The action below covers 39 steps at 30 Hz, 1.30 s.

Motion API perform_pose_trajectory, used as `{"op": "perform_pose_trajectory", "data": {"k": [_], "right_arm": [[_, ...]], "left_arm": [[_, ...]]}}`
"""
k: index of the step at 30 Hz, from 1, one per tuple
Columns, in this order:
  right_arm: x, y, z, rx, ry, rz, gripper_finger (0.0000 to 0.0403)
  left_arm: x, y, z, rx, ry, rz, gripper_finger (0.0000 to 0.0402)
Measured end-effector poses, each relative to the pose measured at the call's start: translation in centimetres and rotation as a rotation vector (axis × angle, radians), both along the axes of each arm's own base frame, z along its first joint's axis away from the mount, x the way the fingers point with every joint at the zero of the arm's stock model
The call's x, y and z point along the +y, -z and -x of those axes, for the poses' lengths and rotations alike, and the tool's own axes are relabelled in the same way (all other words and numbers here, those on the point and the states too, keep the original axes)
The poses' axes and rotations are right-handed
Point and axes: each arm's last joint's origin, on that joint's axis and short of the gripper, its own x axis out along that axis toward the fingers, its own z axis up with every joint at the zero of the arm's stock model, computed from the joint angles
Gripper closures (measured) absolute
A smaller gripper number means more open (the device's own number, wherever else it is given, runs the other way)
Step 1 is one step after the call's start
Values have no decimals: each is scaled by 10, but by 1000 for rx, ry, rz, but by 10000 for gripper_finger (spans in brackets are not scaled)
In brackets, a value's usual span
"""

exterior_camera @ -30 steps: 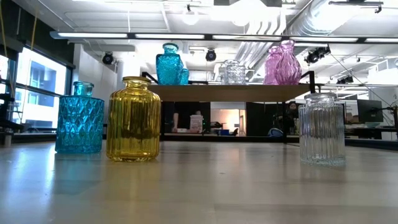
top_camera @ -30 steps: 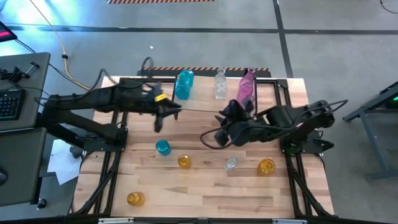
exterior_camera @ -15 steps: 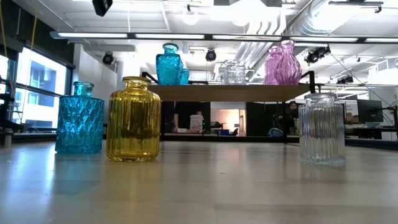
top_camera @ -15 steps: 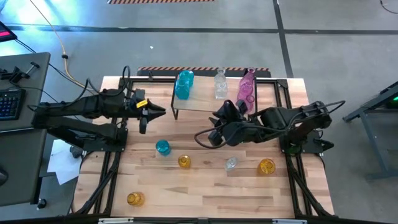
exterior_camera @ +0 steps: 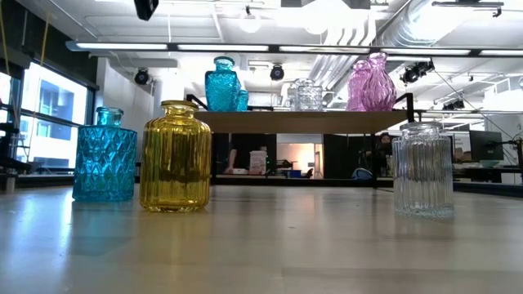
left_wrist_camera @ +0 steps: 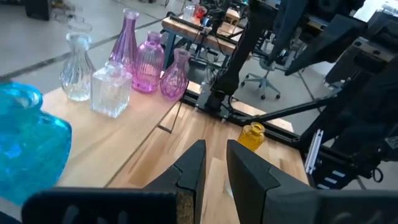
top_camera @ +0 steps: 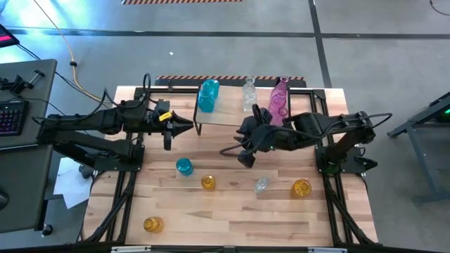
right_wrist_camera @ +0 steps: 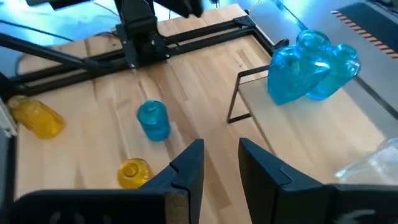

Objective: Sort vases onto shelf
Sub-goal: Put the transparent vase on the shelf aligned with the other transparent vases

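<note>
Overhead, the shelf (top_camera: 235, 116) was seen at the table's far edge, grouped by colour: blue vases (top_camera: 208, 95), clear vases (top_camera: 249, 95), pink vases (top_camera: 279, 97). Five vases remained on the table (top_camera: 232, 211): one blue, three yellow, one clear. The left gripper (top_camera: 188, 126) and right gripper (top_camera: 245, 159) hovered empty. At table height, three near vases were counted. In both wrist views, fingers were parted narrowly, nothing grasped.
</note>
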Motion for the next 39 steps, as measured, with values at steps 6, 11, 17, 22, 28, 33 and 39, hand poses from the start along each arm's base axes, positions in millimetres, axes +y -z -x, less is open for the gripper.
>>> {"op": "perform_pose_trajectory", "data": {"k": [6,11,17,22,28,33,39], "right_arm": [[-21,0,7,78,-3,11,323],[-33,-2,19,143,-4,4,323],[-50,-21,54,143,14,21,323],[-62,-41,89,103,-8,60,323],[-76,-30,136,71,-34,24,323],[-79,8,171,-105,-108,-69,323],[-76,53,198,-288,-150,-263,323]], "left_arm": [[0,3,-5,17,2,13,344],[0,5,-8,24,-3,11,344],[1,8,-17,32,-11,19,344],[3,9,-26,1,-94,44,344],[8,8,-33,-46,-226,43,344],[16,8,-36,-73,-279,84,344],[23,10,-37,-68,-313,96,344]]}}
